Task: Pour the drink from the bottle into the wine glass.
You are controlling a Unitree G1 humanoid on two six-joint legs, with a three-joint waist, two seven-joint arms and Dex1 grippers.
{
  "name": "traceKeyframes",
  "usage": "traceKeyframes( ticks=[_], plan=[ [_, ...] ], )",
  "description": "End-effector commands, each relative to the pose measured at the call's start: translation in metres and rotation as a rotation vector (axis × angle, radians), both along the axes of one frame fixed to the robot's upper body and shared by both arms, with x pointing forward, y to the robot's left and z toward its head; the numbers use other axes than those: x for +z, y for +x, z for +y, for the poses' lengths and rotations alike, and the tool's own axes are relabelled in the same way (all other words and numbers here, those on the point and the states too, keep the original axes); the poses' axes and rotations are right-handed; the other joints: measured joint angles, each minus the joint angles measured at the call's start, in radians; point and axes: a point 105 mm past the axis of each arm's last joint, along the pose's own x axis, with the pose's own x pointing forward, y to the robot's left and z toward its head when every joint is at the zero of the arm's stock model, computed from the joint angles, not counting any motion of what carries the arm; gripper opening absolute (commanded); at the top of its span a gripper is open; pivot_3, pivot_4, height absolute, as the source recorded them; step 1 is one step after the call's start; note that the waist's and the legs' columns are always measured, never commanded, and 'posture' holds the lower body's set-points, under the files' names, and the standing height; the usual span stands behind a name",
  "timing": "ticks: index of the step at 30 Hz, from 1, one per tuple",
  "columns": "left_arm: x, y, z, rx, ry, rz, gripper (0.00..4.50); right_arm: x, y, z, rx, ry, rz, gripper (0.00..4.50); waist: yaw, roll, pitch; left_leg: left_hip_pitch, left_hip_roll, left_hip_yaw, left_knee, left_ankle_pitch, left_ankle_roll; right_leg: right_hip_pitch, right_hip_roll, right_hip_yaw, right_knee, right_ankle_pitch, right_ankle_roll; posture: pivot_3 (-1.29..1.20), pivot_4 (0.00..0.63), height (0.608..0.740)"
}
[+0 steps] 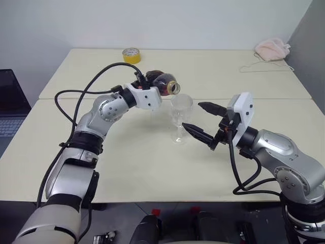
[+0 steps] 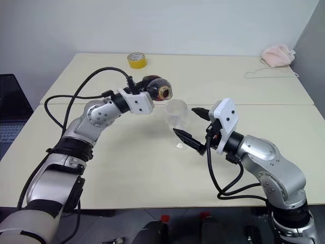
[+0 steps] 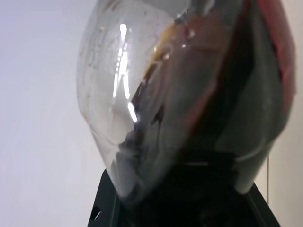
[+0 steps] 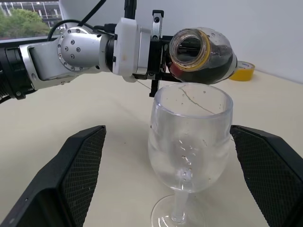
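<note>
My left gripper (image 1: 149, 84) is shut on the bottle (image 1: 163, 81), which lies tipped on its side. Its uncapped, yellow-ringed mouth (image 4: 190, 48) hangs just above the rim of the wine glass (image 1: 181, 109). The dark brown drink (image 4: 215, 64) pools in the bottle's lower belly and also shows close up in the left wrist view (image 3: 199, 132). The glass stands upright on the table, its bowl (image 4: 189, 137) clear apart from a few droplets. Open, my right gripper (image 1: 191, 115) has one black finger (image 4: 71, 175) on each side of the glass, with a gap on both sides.
A yellow tape roll (image 1: 131, 55) sits at the back of the far table (image 1: 213, 71). A pink cloth (image 1: 272, 49) and a thin white cord (image 1: 264, 67) lie at the back right. An open laptop (image 1: 10, 109) stands off the table's left edge.
</note>
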Motion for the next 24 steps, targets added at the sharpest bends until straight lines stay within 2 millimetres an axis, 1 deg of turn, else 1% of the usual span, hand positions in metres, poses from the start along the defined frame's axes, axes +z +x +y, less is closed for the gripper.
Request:
traceKeyframes(
  ticks=[1,11,24],
  plan=[
    [0.0277,-0.0031,-0.0014,-0.018,-0.001,-0.118,0.97,0.0152,-0.0072,0.0014,0.016,0.012,-0.067,4.5,0.0,0.0,0.0,0.0,0.0,0.0,0.0,0.0,0.0,0.0,0.0,0.0,0.0,0.0,0.0,0.0,0.15,0.74],
    [0.0337,-0.0021,-0.0019,-0.015,0.02,-0.178,0.97,0.0141,-0.0077,0.0027,0.016,0.011,-0.063,4.5,0.0,0.0,0.0,0.0,0.0,0.0,0.0,0.0,0.0,0.0,0.0,0.0,0.0,0.0,0.0,0.0,0.15,0.74],
    [0.0368,-0.0007,-0.0025,-0.001,0.061,-0.26,0.97,0.0129,-0.0082,0.0034,0.016,0.007,-0.06,4.5,-0.001,0.0,0.0,-0.001,-0.001,0.0,0.0,0.0,0.0,-0.001,0.0,0.0,0.002,0.0,0.0,0.0,0.15,0.74]
  ],
)
